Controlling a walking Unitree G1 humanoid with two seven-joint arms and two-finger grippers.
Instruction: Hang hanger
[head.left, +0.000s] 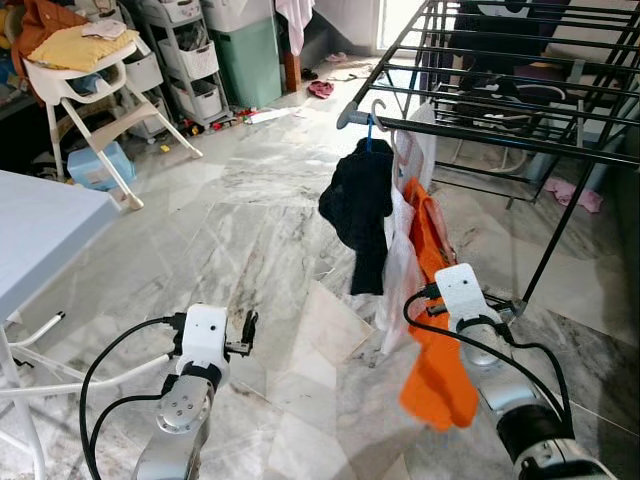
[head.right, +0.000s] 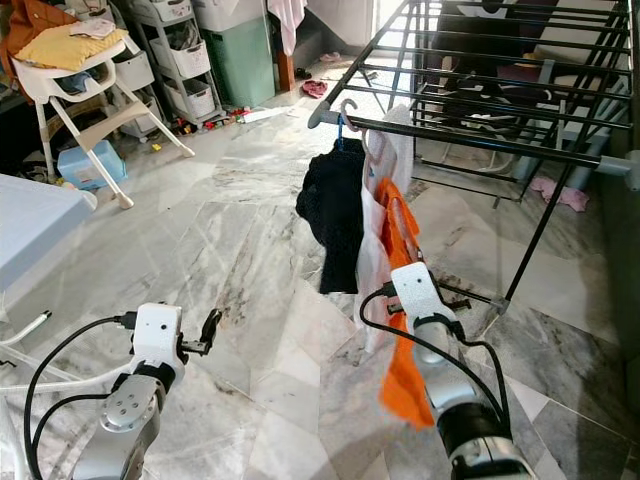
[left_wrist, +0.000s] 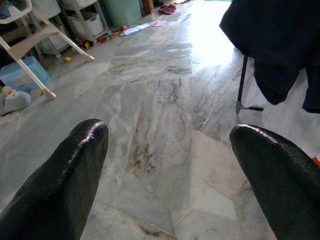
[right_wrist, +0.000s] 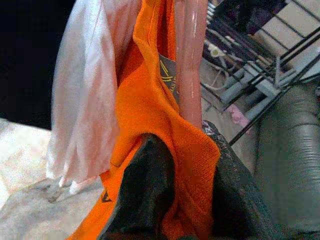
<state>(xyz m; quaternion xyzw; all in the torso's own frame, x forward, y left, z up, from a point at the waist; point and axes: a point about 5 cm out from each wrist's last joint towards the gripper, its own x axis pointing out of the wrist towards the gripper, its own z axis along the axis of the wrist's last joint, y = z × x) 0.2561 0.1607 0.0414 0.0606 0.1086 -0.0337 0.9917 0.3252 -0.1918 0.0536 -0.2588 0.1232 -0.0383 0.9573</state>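
The right gripper (right_wrist: 175, 200) pinches an orange garment (head.left: 437, 330) on a pink hanger (right_wrist: 189, 60) below the drying rack (head.left: 500, 130), apparently mid-hanging. Next, its hook must reach the rail. The left gripper (left_wrist: 170, 165) gapes empty.

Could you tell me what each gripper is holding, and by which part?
The right gripper pinches the orange garment at its pink hanger; the left gripper holds nothing.

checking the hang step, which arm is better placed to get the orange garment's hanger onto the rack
Right. The right pincer is shut on the orange garment and its pink hanger, beside the drying rack. The left pincer is open over the bare floor.
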